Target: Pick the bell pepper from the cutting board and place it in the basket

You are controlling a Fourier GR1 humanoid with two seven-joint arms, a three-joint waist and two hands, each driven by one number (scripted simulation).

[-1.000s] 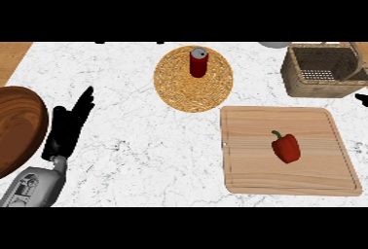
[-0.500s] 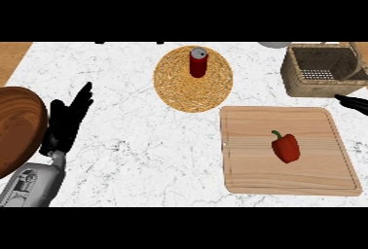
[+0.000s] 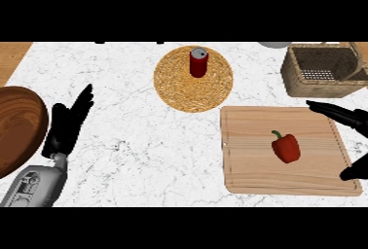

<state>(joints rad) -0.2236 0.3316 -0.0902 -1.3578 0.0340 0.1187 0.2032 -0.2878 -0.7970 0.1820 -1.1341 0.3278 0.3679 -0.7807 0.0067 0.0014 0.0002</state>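
Lying glossy on the grained wooden cutting board (image 3: 251,170), the bell pepper (image 3: 286,148).

White marble counter (image 3: 144,160), grey veining, evenly lit; tan wooden surface (image 3: 13,58) showing past its far left corner

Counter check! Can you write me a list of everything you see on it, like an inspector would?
Surface: white marble counter.
Job's things: red bell pepper lying on the wooden cutting board; wicker basket beyond the board.
Clutter: red container standing on a round woven mat; dark wooden bowl at the left edge.
Hands: left hand open, resting at left; right hand open at the board's right edge, not touching the pepper.
Cables: nothing seen.
Surroundings: wood strip at the far left corner.
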